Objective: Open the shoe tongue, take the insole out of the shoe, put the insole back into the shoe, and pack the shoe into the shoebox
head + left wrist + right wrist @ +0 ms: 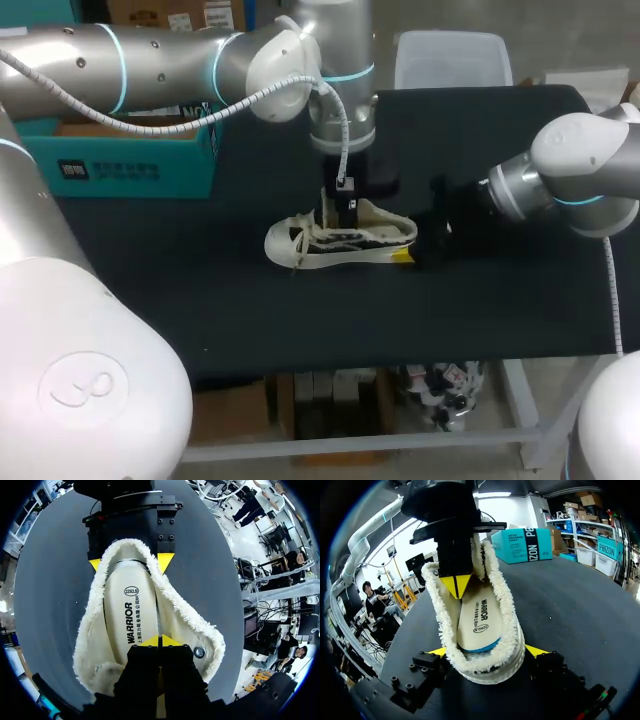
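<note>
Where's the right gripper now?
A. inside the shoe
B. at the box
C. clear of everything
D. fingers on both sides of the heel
D: the right gripper has its yellow tips against the heel of the shoe from two sides; the left gripper is the one inside.

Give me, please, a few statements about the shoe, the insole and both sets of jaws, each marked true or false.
The insole lies inside the shoe. True.
The shoe is already in the shoebox. False: it rests on the table, apart from the shoebox.
The right jaws hold the shoe's heel from both sides. True.
The left jaws stand wide open. False: their tips meet, inside the shoe.
</note>
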Tool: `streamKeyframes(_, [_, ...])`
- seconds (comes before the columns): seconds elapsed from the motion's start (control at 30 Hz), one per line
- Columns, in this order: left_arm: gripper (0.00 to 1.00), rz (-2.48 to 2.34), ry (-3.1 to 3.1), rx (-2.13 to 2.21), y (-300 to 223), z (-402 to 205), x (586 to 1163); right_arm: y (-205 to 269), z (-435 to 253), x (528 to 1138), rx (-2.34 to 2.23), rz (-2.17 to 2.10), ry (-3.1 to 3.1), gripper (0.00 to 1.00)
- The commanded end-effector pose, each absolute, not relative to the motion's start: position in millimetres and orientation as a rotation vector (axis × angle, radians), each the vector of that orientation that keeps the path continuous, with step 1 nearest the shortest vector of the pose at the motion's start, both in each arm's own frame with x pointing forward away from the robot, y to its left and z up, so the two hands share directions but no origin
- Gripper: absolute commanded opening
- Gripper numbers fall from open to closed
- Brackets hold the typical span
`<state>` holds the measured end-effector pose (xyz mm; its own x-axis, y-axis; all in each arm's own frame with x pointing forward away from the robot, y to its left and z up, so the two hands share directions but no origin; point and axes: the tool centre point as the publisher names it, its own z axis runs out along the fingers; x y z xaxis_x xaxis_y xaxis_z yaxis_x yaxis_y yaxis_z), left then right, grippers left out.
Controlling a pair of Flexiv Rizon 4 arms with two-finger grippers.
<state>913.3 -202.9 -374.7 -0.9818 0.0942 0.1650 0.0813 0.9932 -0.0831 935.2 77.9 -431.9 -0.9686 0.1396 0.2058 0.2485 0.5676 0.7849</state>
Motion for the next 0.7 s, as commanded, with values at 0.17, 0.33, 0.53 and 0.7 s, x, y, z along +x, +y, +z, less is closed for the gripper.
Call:
streamKeyframes(0.17, [0.0, 0.097, -2.964, -0.116, -205.7, -388.5, 908.9, 75.2, -442.8, 936.1, -0.33, -1.369, -2.667, 0.0])
streamKeyframes(0.33, [0.3, 0.105, -2.978, -0.086, -203.9, -394.2, 905.5, 75.2, -442.8, 936.1, -0.33, -1.369, -2.667, 0.0])
streamKeyframes(0.53, [0.31, 0.094, -3.016, -0.058, -202.9, -402.2, 903.0, 75.2, -442.8, 936.1, -0.33, -1.369, -2.667, 0.0])
streamKeyframes(0.7, [0.31, 0.075, -3.061, -0.029, -204.2, -411.8, 904.1, 75.2, -442.8, 936.1, -0.33, -1.369, -2.667, 0.0])
